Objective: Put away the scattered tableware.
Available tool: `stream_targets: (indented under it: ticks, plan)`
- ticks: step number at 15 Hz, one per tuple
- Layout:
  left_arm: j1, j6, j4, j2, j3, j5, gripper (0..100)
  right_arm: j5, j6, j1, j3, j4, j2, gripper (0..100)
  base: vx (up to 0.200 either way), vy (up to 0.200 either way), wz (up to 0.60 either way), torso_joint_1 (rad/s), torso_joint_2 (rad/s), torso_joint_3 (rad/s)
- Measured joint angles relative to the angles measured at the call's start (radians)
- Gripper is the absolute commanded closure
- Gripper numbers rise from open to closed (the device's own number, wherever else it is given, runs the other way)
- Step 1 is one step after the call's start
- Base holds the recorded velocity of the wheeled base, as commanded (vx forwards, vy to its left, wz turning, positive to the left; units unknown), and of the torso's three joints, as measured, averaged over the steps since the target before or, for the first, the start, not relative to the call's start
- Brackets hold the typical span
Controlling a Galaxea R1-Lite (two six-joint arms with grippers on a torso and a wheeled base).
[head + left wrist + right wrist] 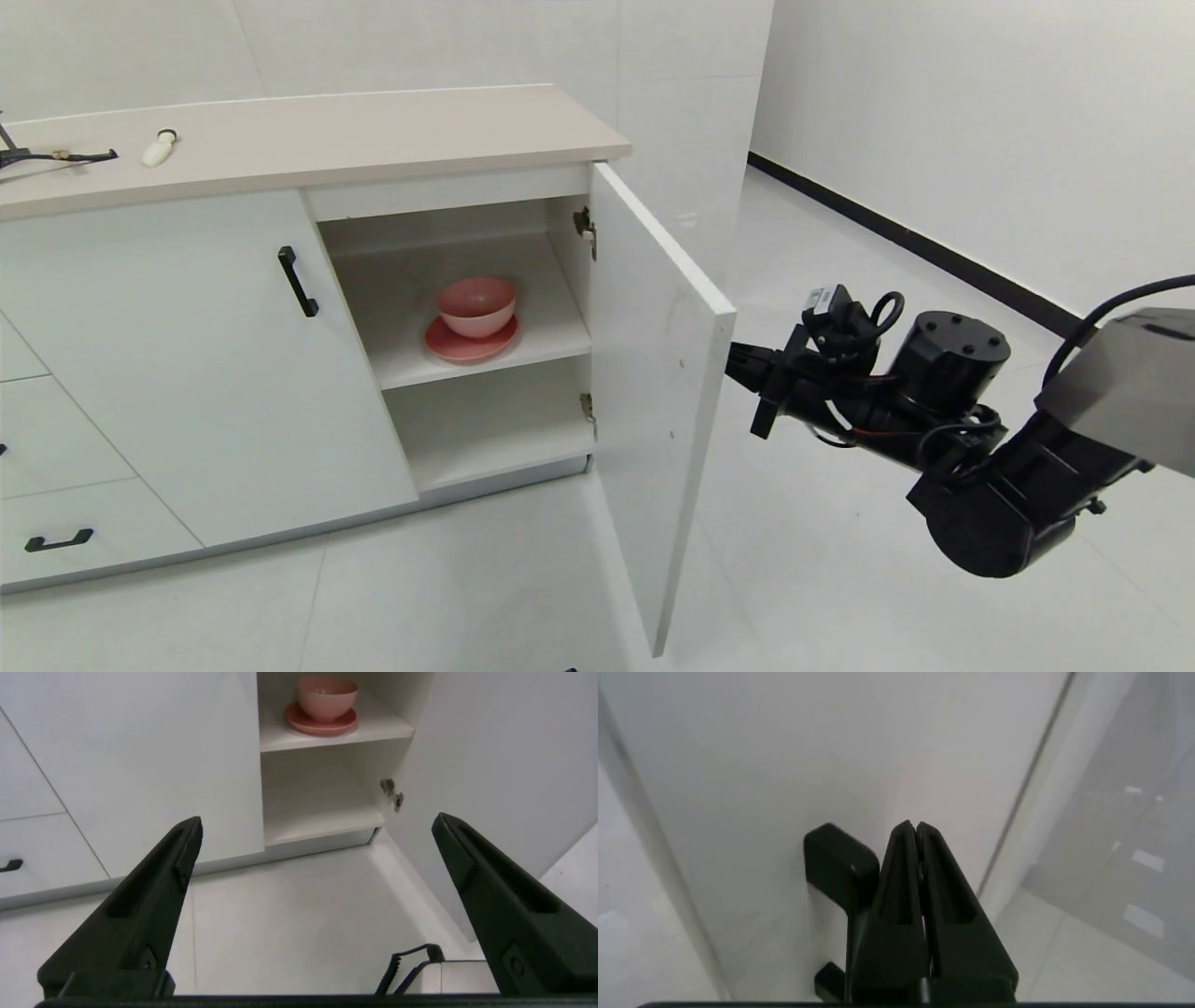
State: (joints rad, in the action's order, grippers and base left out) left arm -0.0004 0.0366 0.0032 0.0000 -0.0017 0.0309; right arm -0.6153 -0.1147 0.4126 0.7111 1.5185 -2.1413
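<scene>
A pink bowl (476,305) stands on a pink plate (448,347) on the upper shelf of the open white cabinet; the bowl (327,695) and plate (320,724) also show far off in the left wrist view. The cabinet door (653,373) is swung out. My right gripper (738,358) is at the door's outer face, its tips partly hidden behind the door edge. In the right wrist view this gripper (916,833) is shut, with nothing seen between its fingers, pressed against the door right beside the black handle (839,859). My left gripper (318,826) hangs open low over the floor, facing the cabinet.
The lower shelf (485,420) holds nothing. A closed door with a black handle (298,280) and drawers (58,539) lie to the left. On the countertop (373,126) lie a small white object (161,147) and a black cable (65,156). Bare floor stretches to the right.
</scene>
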Motion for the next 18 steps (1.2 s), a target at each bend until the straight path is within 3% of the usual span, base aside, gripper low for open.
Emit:
stream_targets:
  ticks: [4,14,18]
  plan:
    - [0.000,0.000,0.000,0.000,0.000,0.000,0,0.003,0.001,0.107,0.105,-0.003,-0.029,100,0.000,0.000,0.00,0.000,0.00,0.000]
    - [0.000,0.000,0.000,0.000,0.000,0.000,0,0.006,-0.002,0.201,0.267,-0.005,-0.141,100,0.000,0.000,0.00,0.000,0.00,0.000]
    - [0.000,0.000,0.000,0.000,0.000,0.000,0,0.006,0.001,0.239,0.391,-0.004,-0.215,100,0.000,0.000,0.00,0.000,0.00,0.000]
